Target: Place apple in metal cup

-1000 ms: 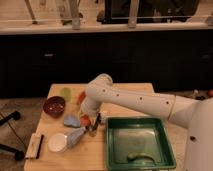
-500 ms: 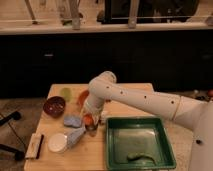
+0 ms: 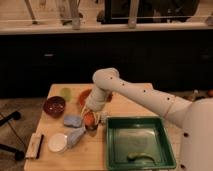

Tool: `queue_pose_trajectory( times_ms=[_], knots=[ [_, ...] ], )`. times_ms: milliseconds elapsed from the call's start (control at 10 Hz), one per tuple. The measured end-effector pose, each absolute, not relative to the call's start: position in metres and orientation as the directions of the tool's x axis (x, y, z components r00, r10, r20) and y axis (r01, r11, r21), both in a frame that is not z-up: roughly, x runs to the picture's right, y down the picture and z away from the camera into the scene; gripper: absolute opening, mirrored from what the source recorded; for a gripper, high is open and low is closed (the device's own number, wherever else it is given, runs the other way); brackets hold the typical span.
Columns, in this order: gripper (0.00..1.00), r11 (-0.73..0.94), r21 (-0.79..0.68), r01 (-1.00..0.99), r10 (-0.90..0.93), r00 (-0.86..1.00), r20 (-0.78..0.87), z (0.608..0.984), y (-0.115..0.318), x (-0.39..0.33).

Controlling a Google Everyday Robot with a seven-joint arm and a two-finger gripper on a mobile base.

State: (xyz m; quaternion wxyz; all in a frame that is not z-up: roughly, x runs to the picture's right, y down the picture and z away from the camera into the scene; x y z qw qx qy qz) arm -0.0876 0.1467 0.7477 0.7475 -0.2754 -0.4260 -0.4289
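On a wooden table [image 3: 60, 162] before dark cabinets, the gripper [image 3: 91, 119] hangs low beside the green tray [image 3: 140, 142]. Its 2 fingers are clamped on the apple [image 3: 89, 118], directly over the metal cup [image 3: 92, 127], near the maroon bowl [image 3: 54, 105].

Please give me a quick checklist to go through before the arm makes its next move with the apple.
1. Apple at the gripper: ok, it sits at the arm's tip.
2. Grip secure: cannot tell.
3. Metal cup located: cannot tell, only a dark shape shows under the apple.
4. Apple over the cup: cannot tell.
5. Neighbours apart from the drop spot: not ok, the blue cloth and green tray lie close.
6. Maroon bowl out of the way: ok.
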Motion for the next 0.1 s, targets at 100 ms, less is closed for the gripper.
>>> queue_pose_trajectory(
  times_ms=[100],
  knots=[
    [0.02,0.473,-0.046,0.88,-0.395,0.259,0.882,0.7478,0.1462,-0.0888]
  ],
)
